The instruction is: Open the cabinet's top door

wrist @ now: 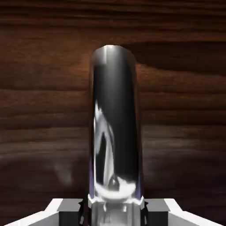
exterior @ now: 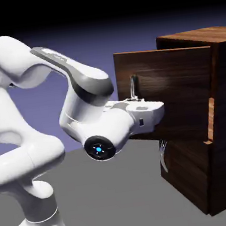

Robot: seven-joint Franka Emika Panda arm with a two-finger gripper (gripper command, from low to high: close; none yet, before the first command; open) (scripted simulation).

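Note:
The cabinet (exterior: 221, 121) of dark reddish-brown wood stands at the exterior view's right. Its top door (exterior: 182, 91) stands swung out from the cabinet body, with a gap showing along its right edge. My gripper (exterior: 135, 100) is at the door's vertical silver handle (exterior: 133, 86), shut on its lower part. In the hand view the shiny handle (wrist: 114, 119) rises large between my gripper's (wrist: 114, 208) grey fingertips (wrist: 59, 211), against the door's wood grain (wrist: 39, 88).
The lower panel (exterior: 188, 175) sits closed under the open door, its own silver handle (exterior: 163, 157) just below my hand. My white arm (exterior: 34, 145) fills the exterior view's left, over the grey table (exterior: 122, 204).

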